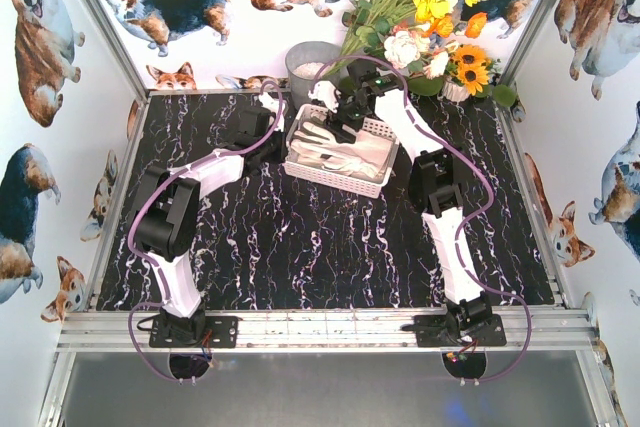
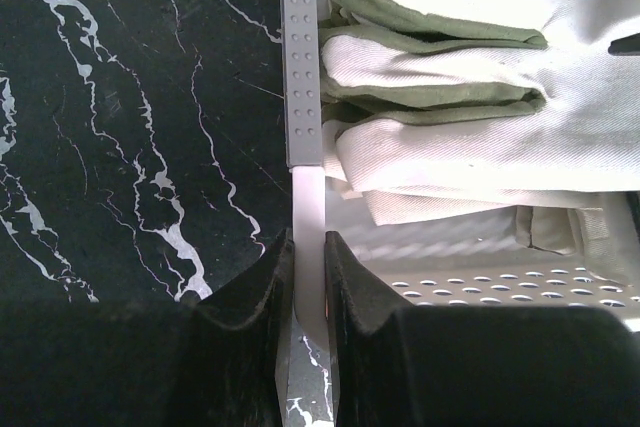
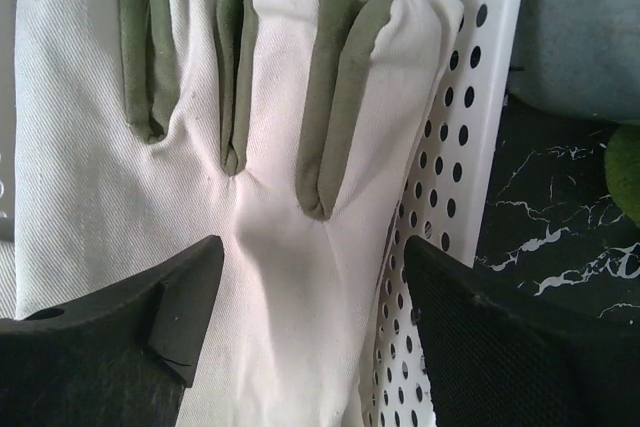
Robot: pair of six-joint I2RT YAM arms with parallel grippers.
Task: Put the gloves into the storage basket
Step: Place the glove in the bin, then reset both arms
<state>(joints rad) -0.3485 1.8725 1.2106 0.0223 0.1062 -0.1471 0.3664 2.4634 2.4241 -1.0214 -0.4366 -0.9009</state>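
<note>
From above, the basket (image 1: 340,183) sits at the far middle of the table, with the gloves (image 1: 335,152) piled inside it. My left pincer (image 1: 281,143) is at its left wall and my right pincer (image 1: 345,125) hangs over the pile.

At my left wrist, the left pincer (image 2: 308,247) is narrow, pinched onto the basket wall (image 2: 308,202), one finger outside and one inside. The gloves (image 2: 450,137) lie stacked just past the wall, inside. If I pull away without letting go, I judge the light basket will slide or tip and spill them.

At my right wrist, the right pincer (image 3: 310,297) stands wide, holding nothing, one finger over the top glove's palm, the other at its edge by the basket wall. The glove's outer fingertip rides up the basket's holed wall (image 3: 470,97), close to the rim. If I rise crooked, a finger could catch the cloth and drag the glove out over that wall; closing again here would simply pick it back up
</note>
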